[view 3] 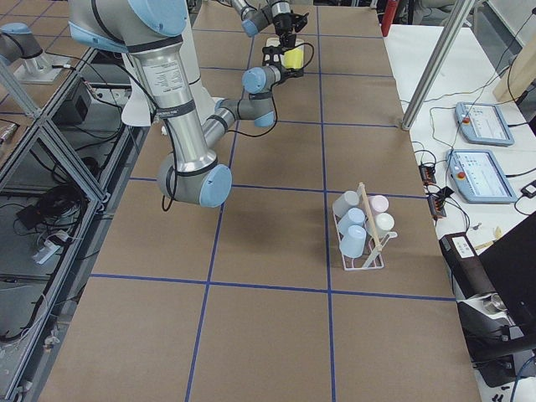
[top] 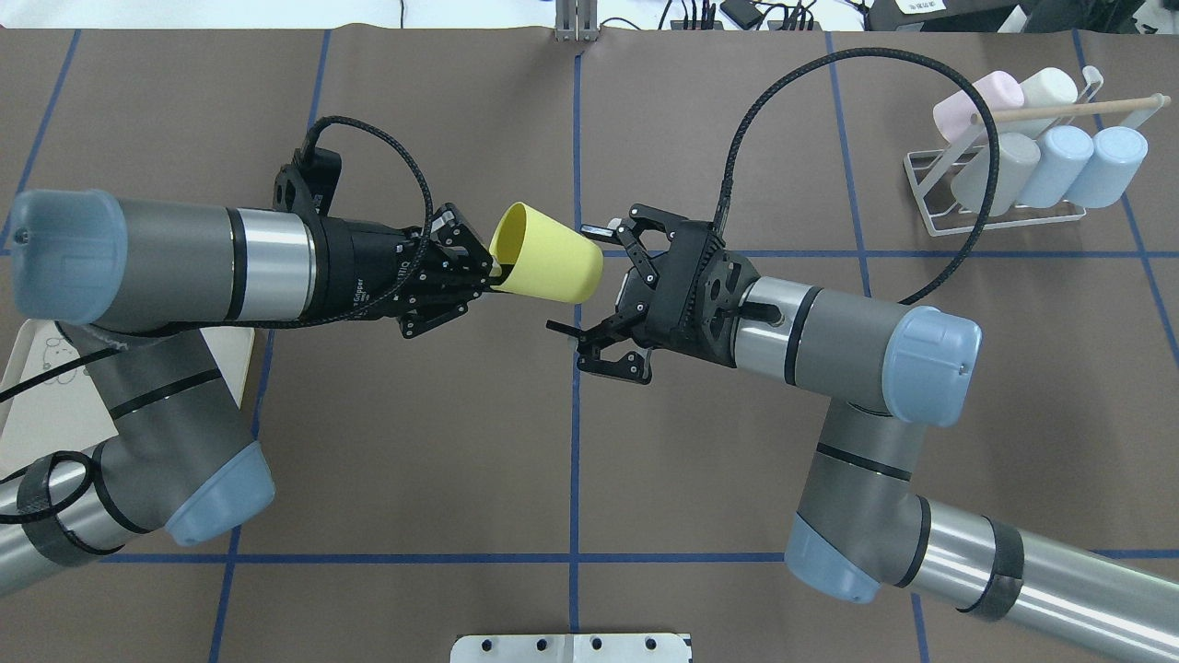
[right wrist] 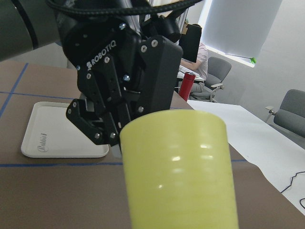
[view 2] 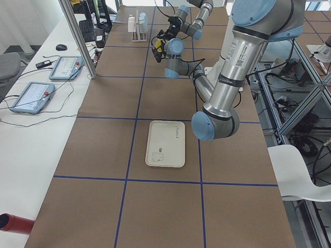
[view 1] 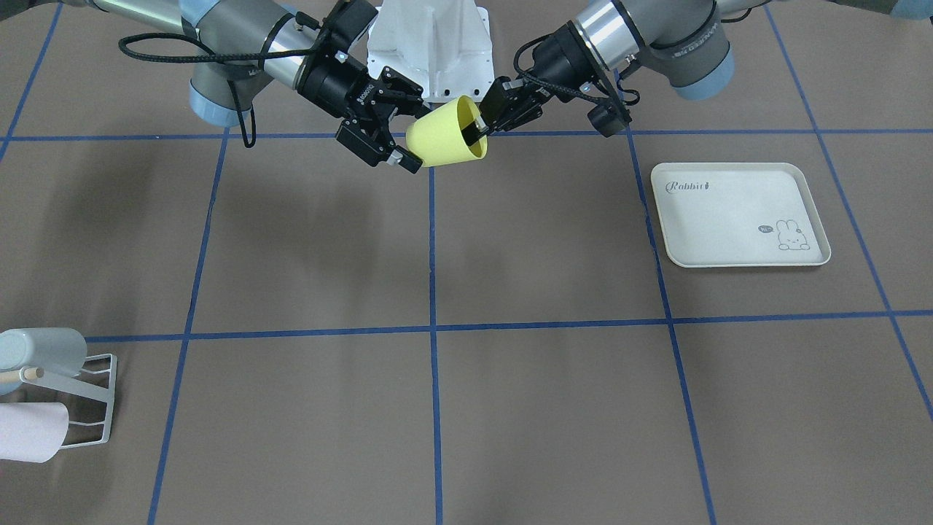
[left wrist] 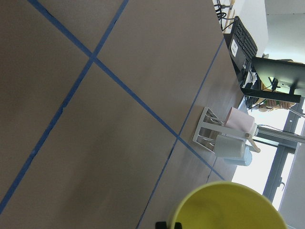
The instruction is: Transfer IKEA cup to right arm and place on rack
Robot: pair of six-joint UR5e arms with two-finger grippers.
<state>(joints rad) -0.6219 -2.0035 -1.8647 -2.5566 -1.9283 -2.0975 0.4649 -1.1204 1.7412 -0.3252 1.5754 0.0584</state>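
left gripper (top: 472, 273) is clamping the yellow cup (top: 545, 267) by the rim (mid-air), right gripper (top: 582, 278) is gaping around its base

Both arms are the same build: left arm (top: 175, 258) and right arm (top: 847, 345) are dark grey housings on brushed-silver tubes (top: 1059, 571); pale blue caps (top: 930, 364) on the joints; thin black seam rings (top: 790, 336) between sections; a black strap (top: 1004, 571) wraps the right arm's lower tube; a black braided cable (top: 783, 83) loops off each wrist; left gripper (top: 493, 274) and right gripper (top: 582, 276) are matte black linkage frames with silver screws (right wrist: 153, 43) and white ROBOTIQ lettering (right wrist: 102, 51); white base (view 1: 430, 51) with bolt holes.
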